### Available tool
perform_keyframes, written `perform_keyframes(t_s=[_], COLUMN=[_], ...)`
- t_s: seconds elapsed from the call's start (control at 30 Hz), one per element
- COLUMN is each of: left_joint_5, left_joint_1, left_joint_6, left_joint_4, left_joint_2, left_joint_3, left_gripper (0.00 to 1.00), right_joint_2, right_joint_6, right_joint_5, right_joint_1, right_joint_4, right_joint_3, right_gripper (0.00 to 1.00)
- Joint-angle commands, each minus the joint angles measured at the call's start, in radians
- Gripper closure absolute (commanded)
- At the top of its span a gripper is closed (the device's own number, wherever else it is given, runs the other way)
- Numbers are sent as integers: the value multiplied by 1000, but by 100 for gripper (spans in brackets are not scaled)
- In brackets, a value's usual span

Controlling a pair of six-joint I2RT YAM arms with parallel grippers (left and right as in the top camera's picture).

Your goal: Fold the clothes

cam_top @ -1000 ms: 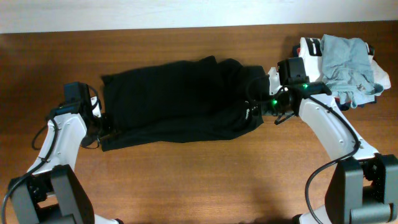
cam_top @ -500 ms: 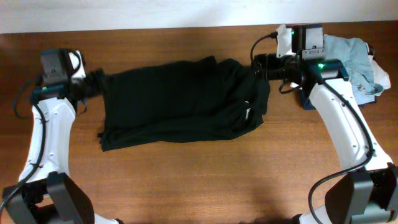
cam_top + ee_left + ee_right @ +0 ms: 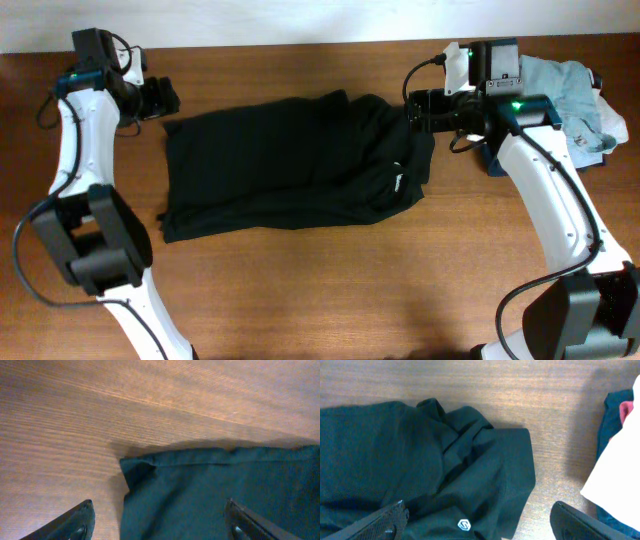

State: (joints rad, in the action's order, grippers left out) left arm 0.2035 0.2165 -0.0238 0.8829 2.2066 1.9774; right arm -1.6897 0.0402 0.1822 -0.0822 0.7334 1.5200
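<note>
The clothes, a black top (image 3: 290,165), lie loosely bunched across the middle of the table, with a small white logo (image 3: 397,182) near the right edge. My left gripper (image 3: 165,98) hovers open at the top's back left corner. In the left wrist view that corner (image 3: 131,466) lies between and ahead of the spread fingers (image 3: 80,521), which touch nothing. My right gripper (image 3: 413,108) hangs open over the back right corner. The right wrist view shows rumpled black fabric (image 3: 470,455) and the logo (image 3: 464,524) between its wide fingers (image 3: 382,522).
A pile of other garments (image 3: 570,90) sits at the back right: light grey-blue on top, with white, navy and red beneath. Its white edge (image 3: 620,475) shows in the right wrist view. Bare wood (image 3: 300,300) runs along the table front.
The left arm swung from the top's front left corner to its back left corner. The right arm rose from the right edge to the back right corner. The top has not moved.
</note>
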Motion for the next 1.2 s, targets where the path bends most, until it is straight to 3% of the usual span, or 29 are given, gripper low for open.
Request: perform_keyframes(t_s=[0.0, 0.23, 0.53, 0.77, 1.17], left_joint_5=[21, 5, -230, -237, -236], left_joint_1=[-1, -41, -68, -74, -124], left_joint_6=[21, 75, 74, 74, 82], left_joint_4=[7, 35, -13, -46, -87], left_joint_2=[33, 122, 151, 162, 248], left_joint_3=[49, 49, 49, 48, 48], left_gripper=[22, 23, 23, 37, 37], right_joint_2=[-2, -2, -2, -2, -2], right_joint_6=[-11, -11, -45, -44, -45], right_joint_5=[-9, -9, -10, -10, -10], right_joint_1=[4, 4, 4, 4, 4], right_joint_4=[7, 15, 51, 48, 53], right_joint_3=[13, 11, 8, 8, 8], right_gripper=[4, 5, 5, 5, 5])
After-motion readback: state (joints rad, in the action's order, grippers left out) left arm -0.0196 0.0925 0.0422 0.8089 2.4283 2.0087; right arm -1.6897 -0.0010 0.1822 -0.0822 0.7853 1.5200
